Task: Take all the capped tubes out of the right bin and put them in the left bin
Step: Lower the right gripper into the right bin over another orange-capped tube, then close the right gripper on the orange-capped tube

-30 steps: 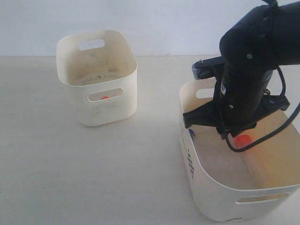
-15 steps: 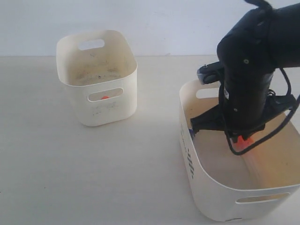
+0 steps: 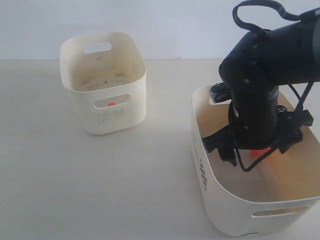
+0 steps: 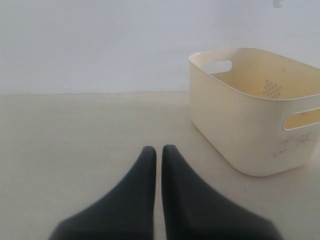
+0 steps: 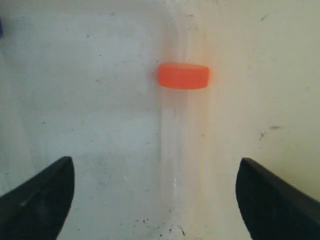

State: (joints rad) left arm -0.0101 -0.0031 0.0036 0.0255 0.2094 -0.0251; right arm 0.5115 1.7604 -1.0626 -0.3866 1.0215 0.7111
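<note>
The right bin [image 3: 220,200] stands at the lower right of the exterior view, with my right arm reaching down into it. In the right wrist view my right gripper [image 5: 155,187] is open, its fingers [image 5: 42,192] spread wide either side of a clear capped tube [image 5: 177,135] with an orange cap [image 5: 183,76] lying on the bin floor. That orange cap [image 3: 258,151] peeks out under the arm. A blue cap [image 5: 1,26] shows at the frame edge. The left bin [image 3: 107,107] stands at the upper left, an orange cap [image 3: 112,104] showing through its slot. My left gripper [image 4: 159,150] is shut, empty, over the table near the left bin [image 4: 250,125].
The pale table [image 3: 100,180] lies between the two bins. A black cable [image 3: 260,10] loops above the right arm. The right bin's left wall carries black printed marks [image 3: 202,172]. A white wall [image 3: 160,20] stands behind the table.
My right arm has moved lower into the right bin and shifted slightly, bringing the open gripper down around the orange-capped tube. The left gripper and left bin have not moved.
</note>
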